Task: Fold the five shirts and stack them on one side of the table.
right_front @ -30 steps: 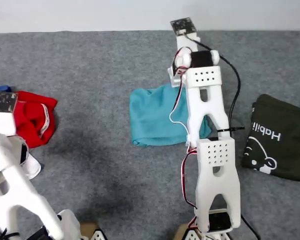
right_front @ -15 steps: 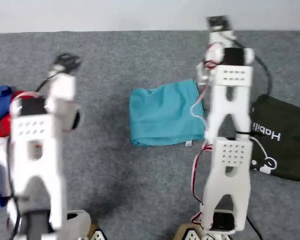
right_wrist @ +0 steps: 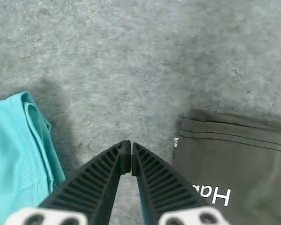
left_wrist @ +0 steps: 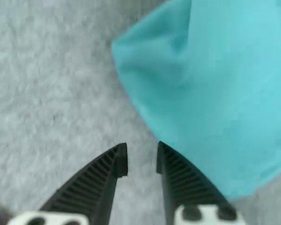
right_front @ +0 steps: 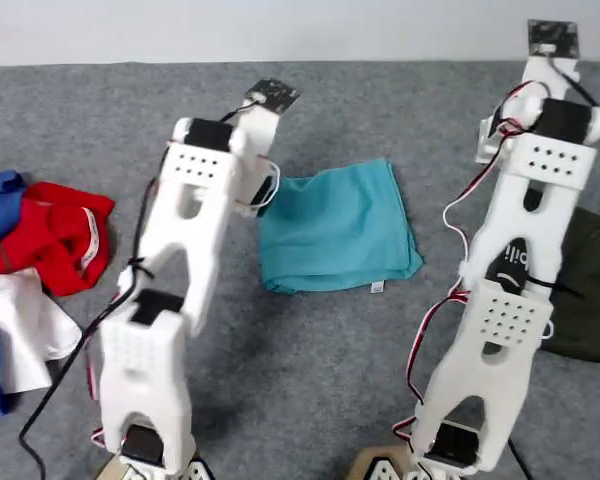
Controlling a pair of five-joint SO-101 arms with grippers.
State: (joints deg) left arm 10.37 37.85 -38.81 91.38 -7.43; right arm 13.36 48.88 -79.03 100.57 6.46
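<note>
The folded teal shirt (right_front: 335,228) is laid mid-table. The left gripper (left_wrist: 141,154), fingers slightly spread, has been swung in to its left edge. The right gripper (right_wrist: 130,152), fingers pressed together, has been shifted towards the dark green shirt (right_wrist: 234,164).

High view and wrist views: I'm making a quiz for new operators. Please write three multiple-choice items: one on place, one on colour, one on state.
1. The dark shirt lies: A. at the far left; B. by the right arm; C. dead centre.
2. The folded shirt at centre is: A. teal; B. yellow; C. pink.
3. The left pincer is: A. shut on the folded shirt; B. shut on nothing; C. open and empty.
B: the high view shows it at the right arm's outer side.
A: every view shows it teal.
C: the left wrist view shows a bare gap between its fingers.
</note>
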